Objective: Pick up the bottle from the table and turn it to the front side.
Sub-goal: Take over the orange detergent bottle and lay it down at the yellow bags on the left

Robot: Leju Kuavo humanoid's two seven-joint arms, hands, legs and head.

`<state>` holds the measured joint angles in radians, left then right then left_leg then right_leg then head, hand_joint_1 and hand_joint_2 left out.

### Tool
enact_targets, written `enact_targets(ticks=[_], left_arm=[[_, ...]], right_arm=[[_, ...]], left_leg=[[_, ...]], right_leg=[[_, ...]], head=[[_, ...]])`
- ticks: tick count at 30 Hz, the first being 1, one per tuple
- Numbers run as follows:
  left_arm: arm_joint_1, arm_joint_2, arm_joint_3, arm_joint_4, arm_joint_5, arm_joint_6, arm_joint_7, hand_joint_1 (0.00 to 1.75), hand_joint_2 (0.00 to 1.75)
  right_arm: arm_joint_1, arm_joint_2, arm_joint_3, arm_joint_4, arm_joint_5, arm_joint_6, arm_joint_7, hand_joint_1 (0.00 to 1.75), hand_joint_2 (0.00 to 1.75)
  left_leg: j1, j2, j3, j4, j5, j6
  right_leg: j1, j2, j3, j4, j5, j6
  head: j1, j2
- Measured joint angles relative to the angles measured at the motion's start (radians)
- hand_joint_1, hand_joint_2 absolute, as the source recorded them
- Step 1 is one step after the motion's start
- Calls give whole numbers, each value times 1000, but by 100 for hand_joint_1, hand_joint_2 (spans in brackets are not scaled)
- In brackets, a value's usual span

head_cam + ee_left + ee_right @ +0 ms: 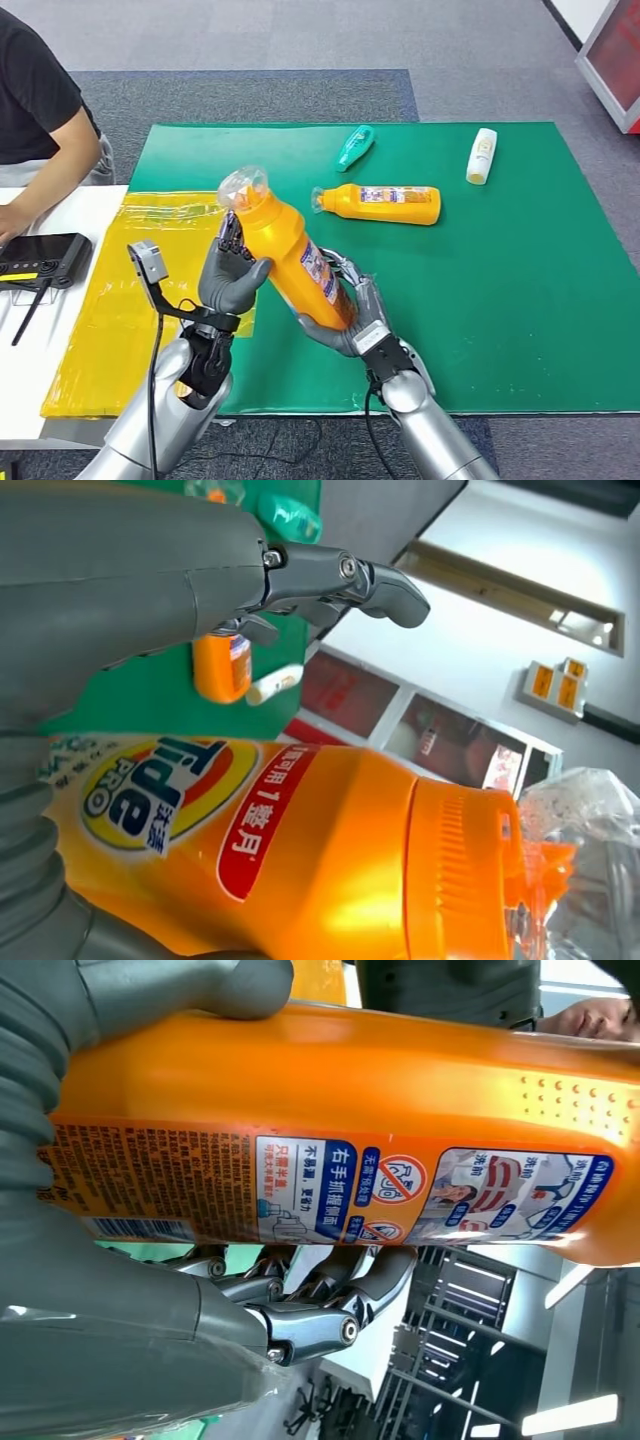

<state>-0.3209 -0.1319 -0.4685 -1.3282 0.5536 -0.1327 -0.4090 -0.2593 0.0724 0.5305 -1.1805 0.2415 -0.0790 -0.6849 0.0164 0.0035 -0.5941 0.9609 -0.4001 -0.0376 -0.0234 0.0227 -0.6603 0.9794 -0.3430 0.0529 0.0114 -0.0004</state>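
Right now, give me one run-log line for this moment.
stage: bottle lifted, mid-turn | orange bottle: tilted, off green mat | left hand: open beside upper body | right hand: holds base

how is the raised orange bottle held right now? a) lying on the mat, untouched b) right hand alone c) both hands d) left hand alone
b: in the head view the left hand is open beside the orange bottle near its cap and the right hand holds its base, above the green mat.
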Motion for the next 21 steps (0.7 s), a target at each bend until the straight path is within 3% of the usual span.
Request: enact_targets(ticks=[21], left_arm=[[-51,-10,-46,95,55,-127,69,0,175]], right_arm=[[-20,-12,23,-3,-8,-4,0,175,175]], left_leg=[[0,0,-1,0,1,0]], right_leg=[[0,0,-1,0,1,0]], head=[[0,0]])
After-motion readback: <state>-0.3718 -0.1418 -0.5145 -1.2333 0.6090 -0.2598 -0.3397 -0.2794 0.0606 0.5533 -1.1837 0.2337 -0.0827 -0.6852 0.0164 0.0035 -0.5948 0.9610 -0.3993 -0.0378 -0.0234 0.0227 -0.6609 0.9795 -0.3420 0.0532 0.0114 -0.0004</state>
